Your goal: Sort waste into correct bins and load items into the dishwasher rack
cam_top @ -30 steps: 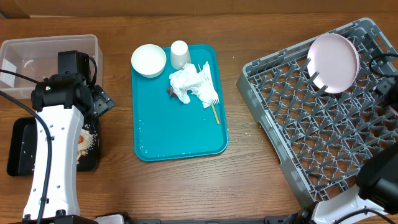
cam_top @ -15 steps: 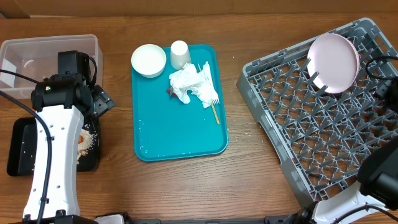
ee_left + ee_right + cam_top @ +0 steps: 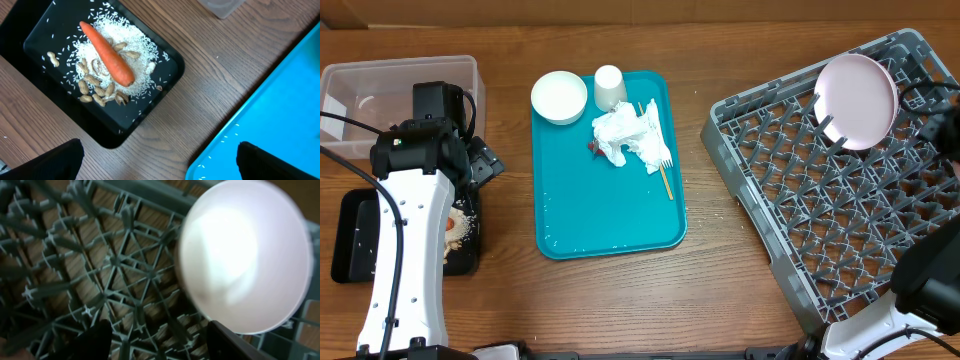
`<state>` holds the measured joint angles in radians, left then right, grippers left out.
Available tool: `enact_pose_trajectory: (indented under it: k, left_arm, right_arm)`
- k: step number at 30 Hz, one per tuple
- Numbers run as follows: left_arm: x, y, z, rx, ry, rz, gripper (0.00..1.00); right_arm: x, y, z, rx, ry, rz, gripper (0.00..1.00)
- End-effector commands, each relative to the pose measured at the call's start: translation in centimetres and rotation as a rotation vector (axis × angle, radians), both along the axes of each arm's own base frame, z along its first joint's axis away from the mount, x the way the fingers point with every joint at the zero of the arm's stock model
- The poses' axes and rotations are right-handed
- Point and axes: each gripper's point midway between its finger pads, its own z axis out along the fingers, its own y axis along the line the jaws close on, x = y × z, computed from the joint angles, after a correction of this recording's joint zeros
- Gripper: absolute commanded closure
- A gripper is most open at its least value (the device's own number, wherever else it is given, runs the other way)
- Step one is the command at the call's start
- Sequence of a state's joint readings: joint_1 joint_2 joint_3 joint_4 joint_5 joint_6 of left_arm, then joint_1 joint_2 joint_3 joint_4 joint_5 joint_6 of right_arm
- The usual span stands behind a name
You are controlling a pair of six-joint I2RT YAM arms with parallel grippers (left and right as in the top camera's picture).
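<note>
The pinkish plate [image 3: 857, 100] stands upright between the pegs of the grey dishwasher rack [image 3: 820, 210]. In the right wrist view the plate [image 3: 245, 255] is just ahead of my open right gripper [image 3: 157, 340], which holds nothing. My left gripper [image 3: 160, 155] is open and empty over bare wood, between the black tray [image 3: 100, 127] and the teal tray [image 3: 280, 100]. An orange carrot [image 3: 107, 55] lies in the black tray on rice and peanuts. On the teal tray [image 3: 610, 215] are a crumpled napkin [image 3: 628, 135], a cup [image 3: 609, 87], a red scrap [image 3: 592, 147] and a fork with a tan handle.
A white bowl [image 3: 559, 97] sits at the teal tray's far left corner. The clear tub [image 3: 380, 85] stands behind the black tray [image 3: 350, 240], partly under my left arm [image 3: 405, 230]. Grains of rice dot the teal tray's edge.
The right arm has shifted slightly at the overhead view's right edge, beside the plate. The plate stays put in the rack and the left arm has not moved.
</note>
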<state>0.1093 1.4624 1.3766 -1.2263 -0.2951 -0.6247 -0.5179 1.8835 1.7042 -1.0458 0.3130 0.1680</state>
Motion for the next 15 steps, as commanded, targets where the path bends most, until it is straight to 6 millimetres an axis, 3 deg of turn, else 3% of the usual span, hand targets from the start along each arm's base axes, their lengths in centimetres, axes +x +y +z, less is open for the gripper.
enact_pose_trajectory:
  k: [1, 5, 9, 11, 15]
  left_arm:
    - [0.2, 0.1, 0.4, 0.004, -0.012, -0.010, 0.00]
    - [0.2, 0.1, 0.4, 0.004, -0.012, -0.010, 0.00]
    - [0.2, 0.1, 0.4, 0.004, -0.012, -0.010, 0.00]
    - [0.2, 0.1, 0.4, 0.004, -0.012, -0.010, 0.00]
    - [0.2, 0.1, 0.4, 0.004, -0.012, -0.010, 0.00]
  right_arm:
    - [-0.4, -2.5, 3.2, -0.083, -0.071, -0.137, 0.36]
    - [-0.9, -3.3, 3.0, -0.009, -0.139, -0.212, 0.48]
    - [0.7, -2.5, 2.4, 0.069, -0.150, -0.001, 0.46]
    - [0.5, -2.7, 1.9, 0.065, -0.126, 0.006, 0.43]
    - [0.6, -2.7, -1.1, 0.108, -0.066, 0.005, 0.38]
